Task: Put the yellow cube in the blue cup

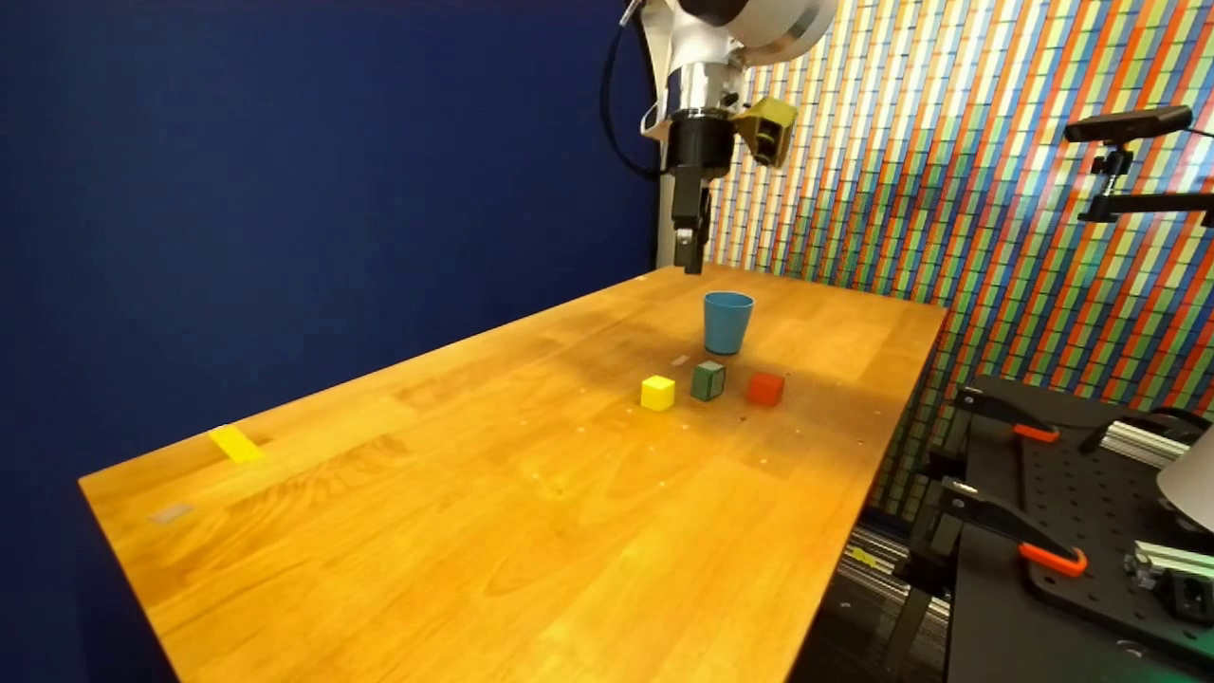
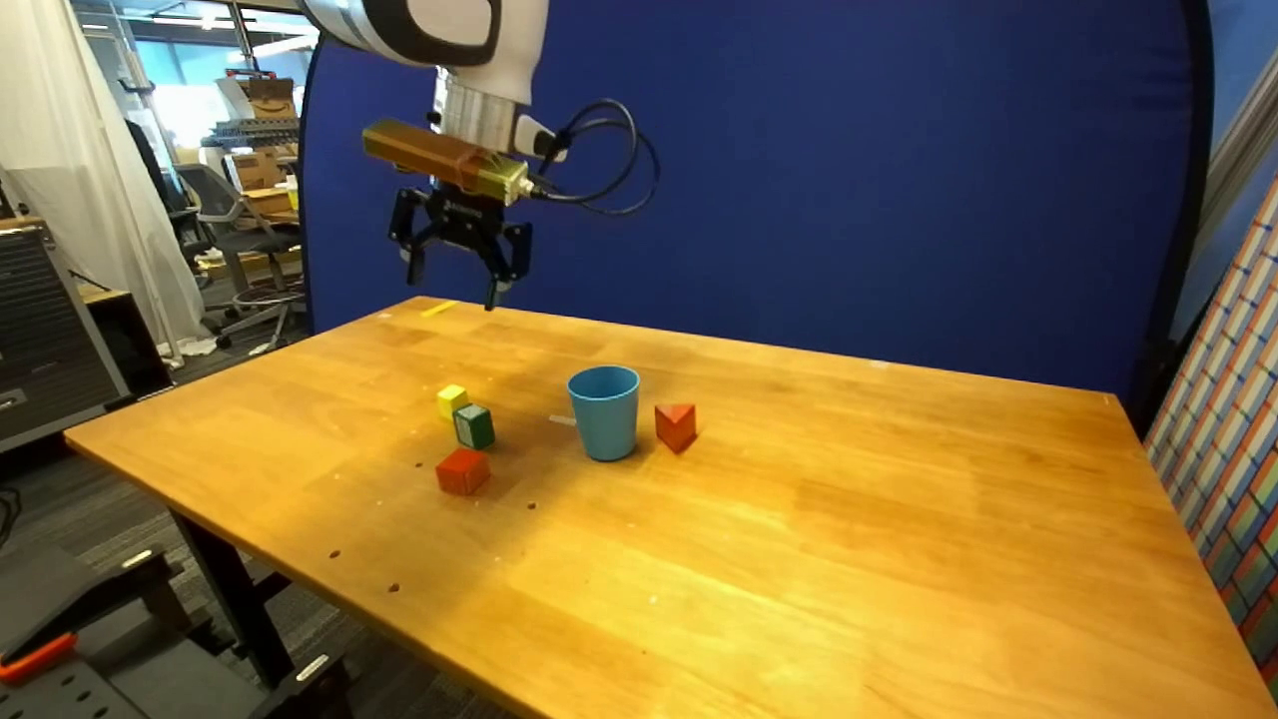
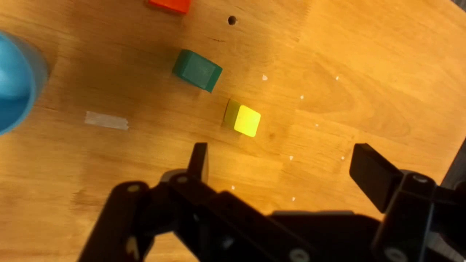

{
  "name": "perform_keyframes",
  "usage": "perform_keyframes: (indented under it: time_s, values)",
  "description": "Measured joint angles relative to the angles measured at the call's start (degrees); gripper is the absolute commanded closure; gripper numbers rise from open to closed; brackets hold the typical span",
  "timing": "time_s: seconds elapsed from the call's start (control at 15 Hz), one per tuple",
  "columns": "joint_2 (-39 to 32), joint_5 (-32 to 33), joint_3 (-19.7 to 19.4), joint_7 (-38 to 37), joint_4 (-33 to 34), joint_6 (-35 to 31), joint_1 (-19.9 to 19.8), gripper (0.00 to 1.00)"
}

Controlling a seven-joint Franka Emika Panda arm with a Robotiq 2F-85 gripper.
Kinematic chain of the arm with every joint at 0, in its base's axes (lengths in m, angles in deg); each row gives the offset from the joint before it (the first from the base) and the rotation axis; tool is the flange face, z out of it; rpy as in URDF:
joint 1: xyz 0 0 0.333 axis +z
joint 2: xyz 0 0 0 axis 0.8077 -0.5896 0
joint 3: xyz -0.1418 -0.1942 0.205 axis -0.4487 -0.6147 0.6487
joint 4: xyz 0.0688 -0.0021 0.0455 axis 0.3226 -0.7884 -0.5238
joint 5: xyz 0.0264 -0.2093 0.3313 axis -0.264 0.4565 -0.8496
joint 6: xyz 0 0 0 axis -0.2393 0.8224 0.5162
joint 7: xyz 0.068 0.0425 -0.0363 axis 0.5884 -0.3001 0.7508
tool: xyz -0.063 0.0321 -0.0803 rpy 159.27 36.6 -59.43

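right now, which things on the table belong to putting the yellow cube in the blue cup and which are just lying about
For the job:
yellow cube
blue cup

Just lying about:
green block
red block
red triangular block
yellow strip
pale strip

Gripper (image 3: 284, 160) spread wide. From yellow cube (image 3: 244, 119): green block (image 3: 197, 71) near, 10:30; blue cup (image 3: 22, 80) 9 o'clock, red block (image 3: 172, 4) 11, both cropped.
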Motion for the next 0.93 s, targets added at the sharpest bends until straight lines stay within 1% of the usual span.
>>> perform_keyframes:
  time_s: [0.13, 0.33, 0.47, 0.67, 0.93]
  values:
    - [-6.53, 0.8, 1.7, -1.21, 5.48, 2.11, -0.72, 0.0]
    - [-14.83, 5.87, 2.55, -11.36, 12.01, 3.14, -0.64, 0.0]
    - [-19.04, 8.46, 2.73, -17.77, 15.23, 4.6, -0.51, 0.0]
    - [-23.76, 10.48, 3.08, -24.21, 19.02, 7.92, -0.12, 0.0]
    - [-27.46, 10.91, 4.41, -27.2, 23.09, 11.9, 0.35, 0.0]
